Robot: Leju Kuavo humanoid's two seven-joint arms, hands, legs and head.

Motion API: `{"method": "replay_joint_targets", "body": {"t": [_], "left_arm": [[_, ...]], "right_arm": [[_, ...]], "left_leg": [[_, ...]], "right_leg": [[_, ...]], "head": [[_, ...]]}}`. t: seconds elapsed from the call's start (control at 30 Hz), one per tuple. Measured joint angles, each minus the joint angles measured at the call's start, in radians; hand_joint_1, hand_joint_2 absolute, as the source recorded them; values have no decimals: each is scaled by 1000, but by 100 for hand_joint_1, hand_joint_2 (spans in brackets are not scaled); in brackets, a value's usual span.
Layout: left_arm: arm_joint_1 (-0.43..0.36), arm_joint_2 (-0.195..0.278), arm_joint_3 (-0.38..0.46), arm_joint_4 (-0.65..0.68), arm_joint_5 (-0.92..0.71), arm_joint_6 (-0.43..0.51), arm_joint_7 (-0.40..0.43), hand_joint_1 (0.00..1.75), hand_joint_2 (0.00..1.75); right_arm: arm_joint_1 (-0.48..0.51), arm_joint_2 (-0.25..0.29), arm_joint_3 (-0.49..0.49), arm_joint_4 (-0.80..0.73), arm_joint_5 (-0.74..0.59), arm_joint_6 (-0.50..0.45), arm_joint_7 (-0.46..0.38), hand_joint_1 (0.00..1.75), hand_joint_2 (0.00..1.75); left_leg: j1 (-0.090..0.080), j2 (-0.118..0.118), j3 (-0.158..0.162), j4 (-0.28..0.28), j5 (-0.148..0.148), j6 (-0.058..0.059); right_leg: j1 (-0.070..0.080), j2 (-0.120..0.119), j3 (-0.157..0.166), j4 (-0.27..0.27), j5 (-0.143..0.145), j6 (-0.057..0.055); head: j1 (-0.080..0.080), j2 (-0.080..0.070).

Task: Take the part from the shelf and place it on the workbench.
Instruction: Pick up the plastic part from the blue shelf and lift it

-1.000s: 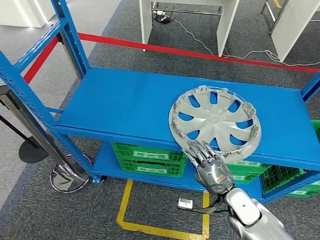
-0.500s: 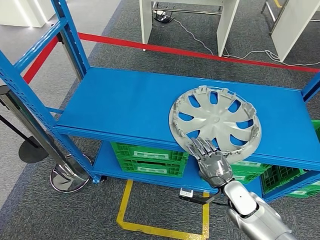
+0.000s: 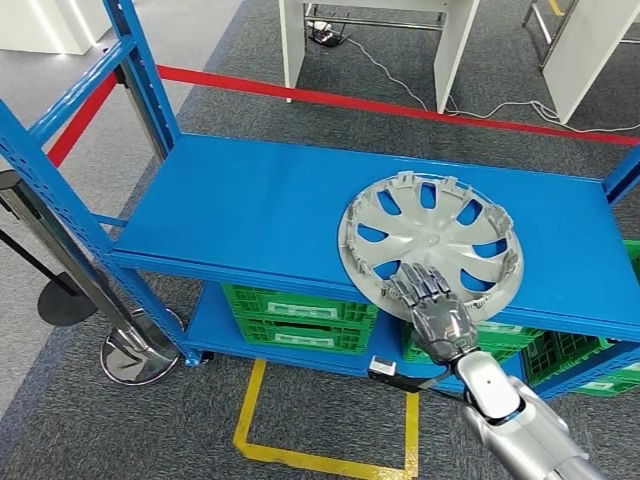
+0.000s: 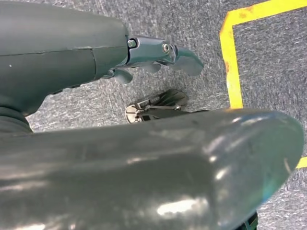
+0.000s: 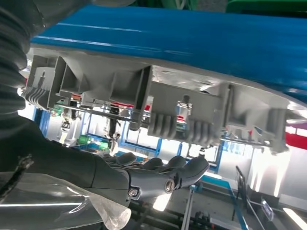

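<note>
Grey carpet (image 3: 189,420) with red tape (image 3: 377,103) and a yellow floor outline (image 3: 253,410) surrounds the blue shelf (image 3: 241,215) we face. On its top deck, toward the right and close to the front edge, we see the part, a silver hubcap (image 3: 430,240), lying flat with its clips pointing up. Green crates (image 3: 298,318) sit on the lower level. Our right hand (image 3: 432,310) reaches over the near rim of the hubcap, fingers spread and extended above it; in the right wrist view the fingers (image 5: 173,175) lie straight and apart beside the hubcap's clipped edge (image 5: 159,103), with a gap between them, holding nothing. In the left wrist view our left hand (image 4: 159,52) hangs over the carpet, fingers loosely extended around nothing
</note>
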Motion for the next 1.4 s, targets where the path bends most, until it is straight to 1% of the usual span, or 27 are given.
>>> {"method": "replay_joint_targets", "body": {"t": [0.37,0.63,0.9,1.13,1.17,1.2,1.27,1.3,1.33,1.4], "left_arm": [[2,24,-1,-65,32,38,14,0,0],[8,32,-1,-89,52,54,25,0,0],[9,33,-6,-99,55,61,28,0,0],[9,31,-9,-99,60,60,33,0,0],[9,31,-9,-99,61,60,33,0,0],[9,30,-9,-99,62,60,33,0,0],[9,30,-10,-99,62,59,33,0,0],[9,29,-10,-99,62,57,33,0,0],[8,28,-10,-99,62,54,33,0,0],[8,25,-10,-98,62,46,34,0,0]], "right_arm": [[0,0,-35,9,13,60,31,0,175],[1,-2,-56,16,22,96,53,0,175],[1,-3,-66,16,23,110,58,0,175],[-1,-3,-67,21,23,110,53,14,175],[0,-3,-67,21,23,110,52,29,175],[-1,-3,-67,22,23,110,51,63,175],[-1,-3,-67,23,23,110,50,140,175],[-1,-3,-67,23,23,110,48,166,175],[-1,-3,-67,24,22,110,46,172,175],[-3,-3,-66,24,19,110,40,175,175]], "left_leg": [[0,0,0,0,0,0],[0,0,0,0,0,0],[0,0,0,0,0,0],[0,0,0,0,0,0],[0,0,0,0,0,0],[0,0,0,0,0,0],[0,0,0,0,0,0],[0,0,0,0,0,0],[0,0,0,0,0,0],[0,0,0,0,0,0]], "right_leg": [[0,0,0,0,0,0],[0,0,0,0,0,0],[0,0,0,0,0,0],[0,0,0,0,0,0],[0,0,0,0,0,0],[0,0,0,0,0,0],[0,0,0,0,0,0],[0,0,0,0,0,0],[0,0,0,0,0,0],[0,0,0,0,0,0]], "head": [[0,0],[0,0],[0,0],[0,0],[0,0],[0,0],[0,0],[0,0],[0,0],[0,0]]}}
